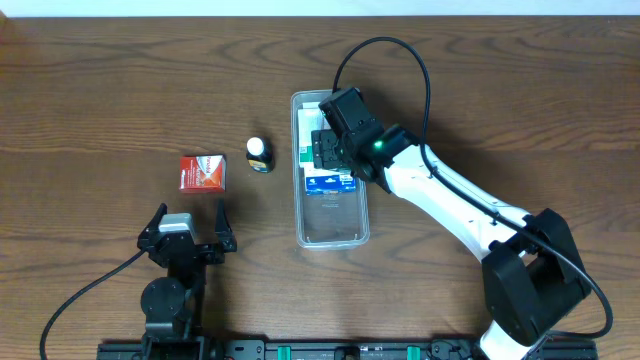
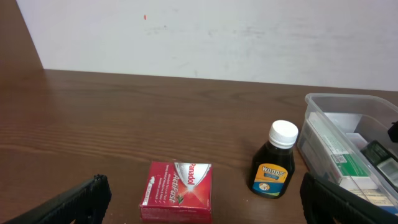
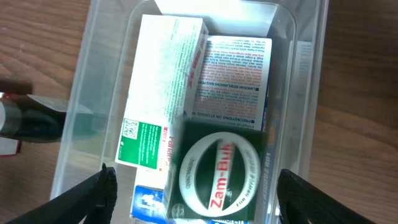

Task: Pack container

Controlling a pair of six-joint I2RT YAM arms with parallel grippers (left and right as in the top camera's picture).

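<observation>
The container (image 1: 333,228) lies lengthwise on the wooden counter (image 1: 100,100), its far half filled and its near end bare; the right fingers (image 1: 328,150) hang directly over that filled half, spread wide, gripping nothing; the wrist view shows a green Zam-Buk box (image 3: 217,171) between them, touching neither; that box is falling toward the other packs in the container, with a long white-and-green box (image 3: 163,93) along one side, a white box with red print (image 3: 235,81) beside it, and a blue-and-white pack (image 3: 148,199) partly showing underneath; outside the container, just beside its left long wall, a dark bottle (image 1: 259,154) with a white cap stands upright; a red Panadol box (image 1: 202,172) lies flat farther out on the same side, beyond the bottle and apart from it; the left fingers (image 1: 223,220) sit well apart from the container, off its near left corner, opened wide and empty.
</observation>
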